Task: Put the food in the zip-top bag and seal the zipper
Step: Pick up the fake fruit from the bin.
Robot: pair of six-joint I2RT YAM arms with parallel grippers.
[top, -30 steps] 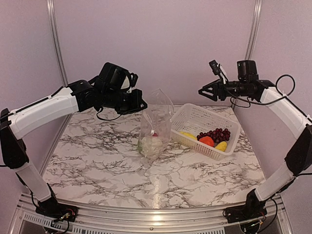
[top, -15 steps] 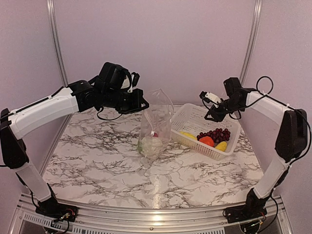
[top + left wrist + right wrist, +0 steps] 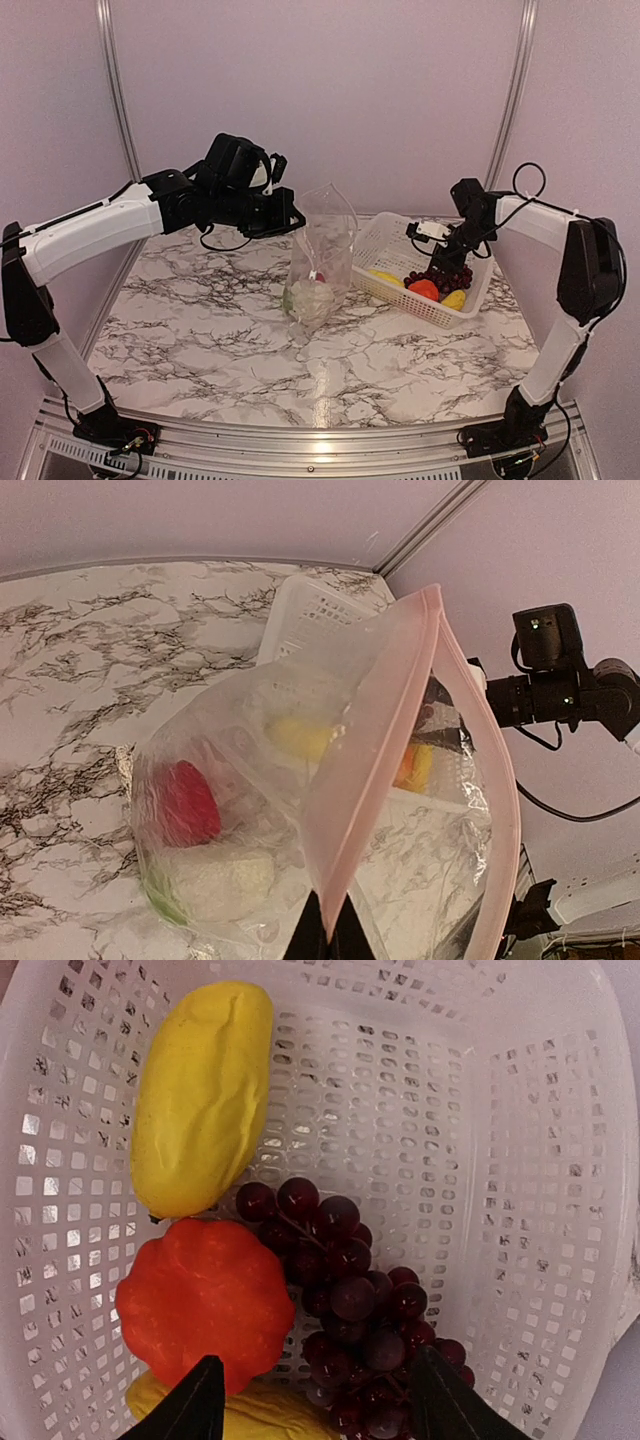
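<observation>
my left gripper, fingers pinching the rim of the zip-top bag, holds the mouth up and open for loading; my right gripper, fingers spread, hovers above the basket with the orange squash and the grape bunch just below them.

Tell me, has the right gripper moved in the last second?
Yes. In the top view the right gripper has dropped from high above the far rim of the basket down close to it, and its open jaws now hang over the grapes.
</observation>
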